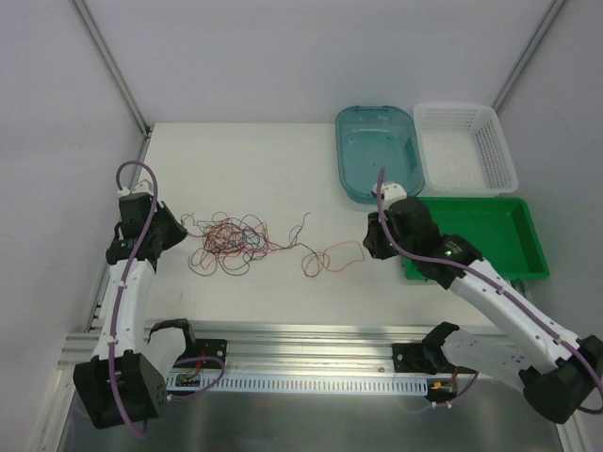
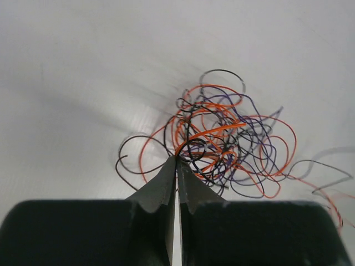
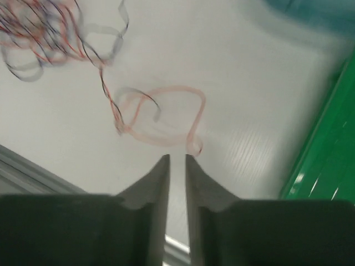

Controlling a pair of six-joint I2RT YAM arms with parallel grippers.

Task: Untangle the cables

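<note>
**Cables bunched toward the table's left edge, one loop trailed out to the right**

The cables (image 1: 226,243) are seen as a tangle of orange-red, black and dark purple strands, lying on the white table (image 1: 245,160) left of its middle and nearer the front edge than the back. A few strands are led off from the bunch to the right, where a loose loop (image 1: 330,256) of pale orange-red wire is laid flat near the middle of the table.

The left gripper (image 2: 176,160) is placed at the left edge of the table, pointed into the bunch. Its jaws are pressed together at the tangle's left fringe, and orange and black strands are pinched at the tips.

The right gripper (image 3: 176,158) is held just beside the right end of the loose loop. Its jaws are parted by a narrow slit, and nothing is caught between them; the loop is seen just beyond the tips, blurred in the wrist view.

At the back right corner a blue tub (image 1: 377,151) and a white basket (image 1: 466,146) are set side by side. A green tray (image 1: 490,235) is placed in front of them along the right edge.
</note>
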